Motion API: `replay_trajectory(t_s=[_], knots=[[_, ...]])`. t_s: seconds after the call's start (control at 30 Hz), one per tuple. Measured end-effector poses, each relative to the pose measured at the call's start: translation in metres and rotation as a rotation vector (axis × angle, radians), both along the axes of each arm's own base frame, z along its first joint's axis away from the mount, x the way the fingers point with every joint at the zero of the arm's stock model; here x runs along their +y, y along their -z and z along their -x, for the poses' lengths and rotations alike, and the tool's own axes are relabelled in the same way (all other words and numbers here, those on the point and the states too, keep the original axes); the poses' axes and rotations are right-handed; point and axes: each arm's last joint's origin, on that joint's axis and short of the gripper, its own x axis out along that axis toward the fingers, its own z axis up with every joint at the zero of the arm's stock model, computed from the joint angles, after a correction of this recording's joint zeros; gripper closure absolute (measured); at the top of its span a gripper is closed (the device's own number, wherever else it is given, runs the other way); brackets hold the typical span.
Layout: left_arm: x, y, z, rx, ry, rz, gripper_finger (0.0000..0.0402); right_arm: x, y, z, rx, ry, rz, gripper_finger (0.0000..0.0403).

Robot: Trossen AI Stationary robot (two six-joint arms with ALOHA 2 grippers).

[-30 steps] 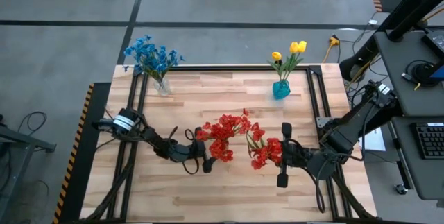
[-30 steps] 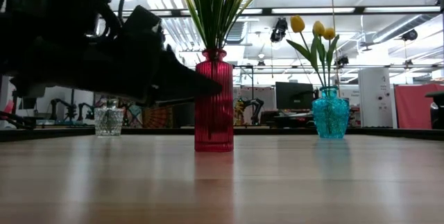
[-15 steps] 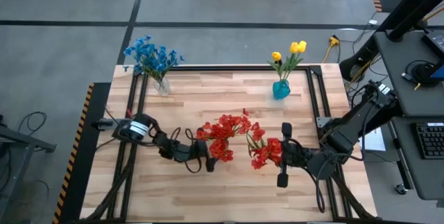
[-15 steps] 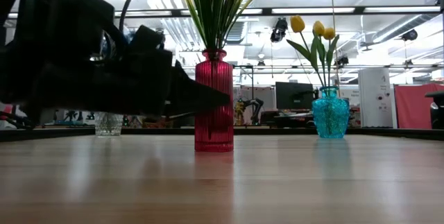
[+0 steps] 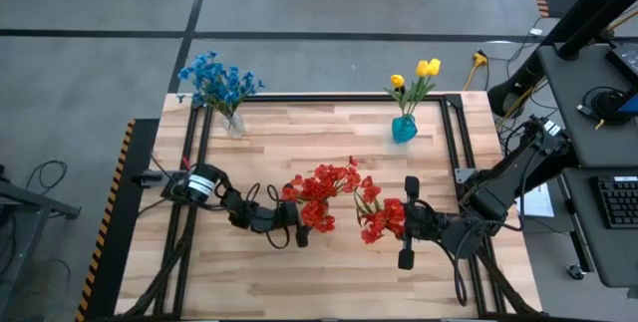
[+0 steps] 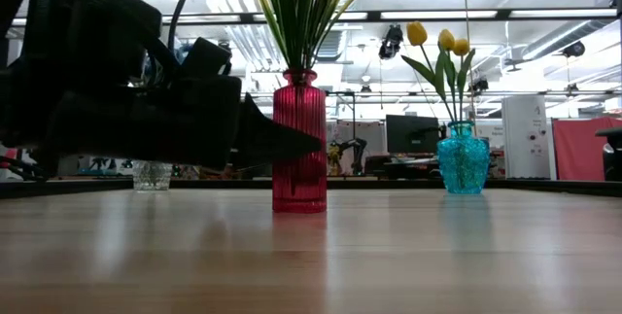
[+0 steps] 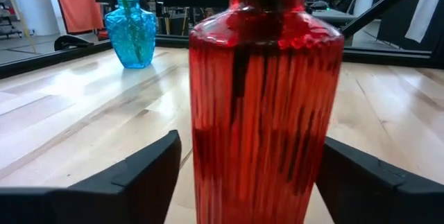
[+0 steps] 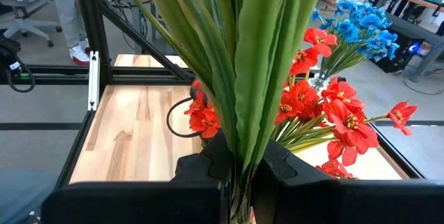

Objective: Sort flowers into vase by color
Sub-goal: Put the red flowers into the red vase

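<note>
While right gripper [image 8: 236, 182] jaws clench light, floppy red sprig stems [image 8: 253, 92], left gripper [image 7: 239, 182] jaws straddle the slick, fragile red vase [image 7: 263, 106], released.

My left gripper [image 6: 282, 141] looms dark against the red vase [image 6: 299, 149]; whether it touches, I can't tell. A teal vase [image 6: 463, 161] holds yellow flowers [image 6: 436, 39].
</note>
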Motion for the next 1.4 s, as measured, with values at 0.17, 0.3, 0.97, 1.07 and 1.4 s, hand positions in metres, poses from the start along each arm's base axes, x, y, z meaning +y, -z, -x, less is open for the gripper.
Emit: replay_trajectory(t_s=[0.17, 0.3, 0.97, 1.07, 1.4], knots=[[0.0, 0.0, 0.0, 0.002, 0.0, -0.005, 0.0153, 0.0, 0.0, 0.0, 0.0, 0.0, 0.0, 0.0385], [0.0, 0.0, 0.0, 0.002, 0.0, -0.006, 0.0169, 0.0, 0.0, 0.0, 0.0, 0.0, 0.0, 0.0385], [0.0, 0.0, 0.0, 0.003, 0.001, -0.006, 0.0167, -0.005, 0.044, -0.023, -0.179, -0.094, 0.018, 0.0385], [0.0, 0.0, 0.0, 0.002, 0.001, -0.006, 0.0167, -0.01, 0.056, -0.023, -0.261, -0.114, 0.059, 0.0385], [0.0, 0.0, 0.0, 0.007, 0.001, -0.007, 0.0168, -0.03, 0.104, -0.027, -0.496, -0.094, 0.151, 0.0385]])
